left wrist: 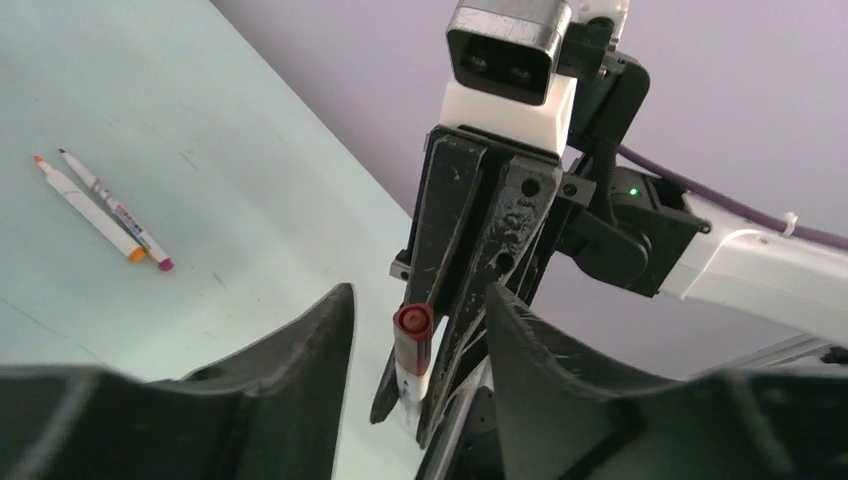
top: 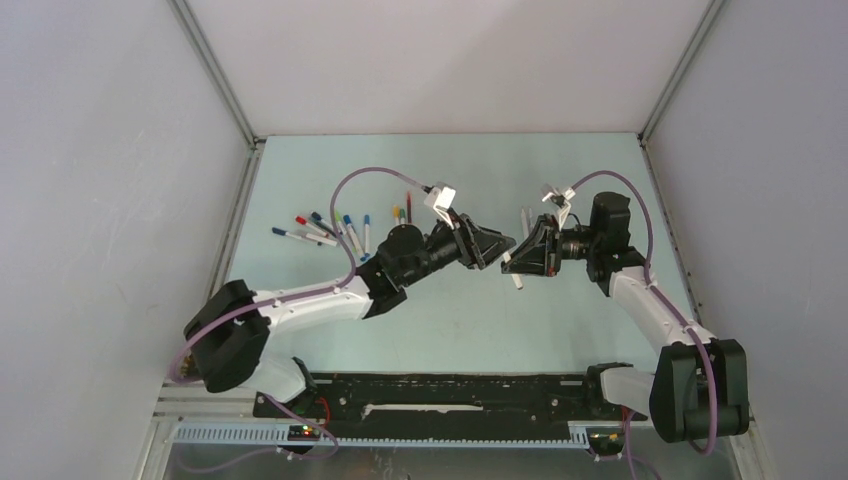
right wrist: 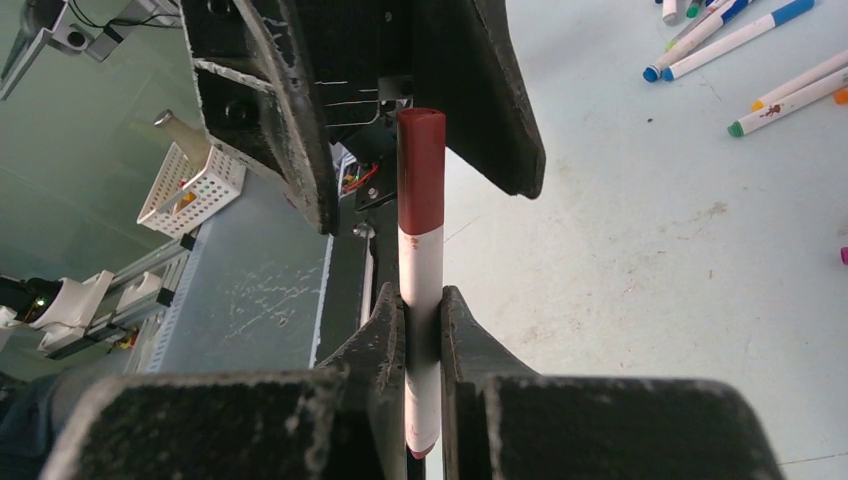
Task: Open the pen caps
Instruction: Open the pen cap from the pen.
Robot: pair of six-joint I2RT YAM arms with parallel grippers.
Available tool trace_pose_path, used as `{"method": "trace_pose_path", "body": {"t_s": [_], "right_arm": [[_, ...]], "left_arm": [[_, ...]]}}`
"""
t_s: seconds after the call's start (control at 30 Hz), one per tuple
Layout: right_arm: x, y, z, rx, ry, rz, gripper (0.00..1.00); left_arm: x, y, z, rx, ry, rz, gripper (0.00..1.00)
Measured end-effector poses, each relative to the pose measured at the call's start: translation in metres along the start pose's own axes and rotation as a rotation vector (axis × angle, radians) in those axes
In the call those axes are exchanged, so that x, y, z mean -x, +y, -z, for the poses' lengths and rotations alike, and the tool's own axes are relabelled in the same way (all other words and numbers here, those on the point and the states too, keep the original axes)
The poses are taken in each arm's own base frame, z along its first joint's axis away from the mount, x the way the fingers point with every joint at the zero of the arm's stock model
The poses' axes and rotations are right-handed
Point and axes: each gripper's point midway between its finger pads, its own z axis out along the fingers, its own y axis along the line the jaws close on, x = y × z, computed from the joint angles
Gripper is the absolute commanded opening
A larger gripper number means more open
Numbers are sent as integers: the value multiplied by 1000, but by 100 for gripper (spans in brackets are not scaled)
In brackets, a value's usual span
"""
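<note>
Barrel (right wrist: 420, 262) clamped tight in right gripper (right wrist: 423, 308) leaves the pen's red cap (right wrist: 421, 170) jutting toward 12 o'clock, so the half-open left gripper (top: 503, 244), holding nothing, straddles it for pulling.

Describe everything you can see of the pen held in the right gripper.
The pen is a slim white barrel, plastic by its look, with a dark red cap on one end and a bit of dark red showing at the other. The right gripper clamps the barrel below the cap between its fingers, holding it in the air. The cap points into the left gripper, whose fingers flank it with gaps on both sides, not yet touching it.
</note>
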Motion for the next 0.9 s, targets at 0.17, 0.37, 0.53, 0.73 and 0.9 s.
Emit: {"method": "trace_pose_path", "body": {"t_s": [0.17, 0.37, 0.53, 0.73, 0.9], "right_arm": [[-1, 1, -1, 4, 2, -12, 0], [0, 0, -2, 3, 4, -26, 0], [-1, -2, -7, 12, 13, -36, 0], [11, -16, -23, -39, 14, 19, 0], [28, -31, -31, -95, -9, 90, 0]], "left_arm": [[0, -4, -7, -18, 6, 26, 11], [0, 0, -8, -8, 7, 28, 0], [6, 8, -5, 33, -5, 10, 0], [31, 26, -3, 119, 16, -15, 0], [53, 37, -3, 152, 19, -12, 0]]}}
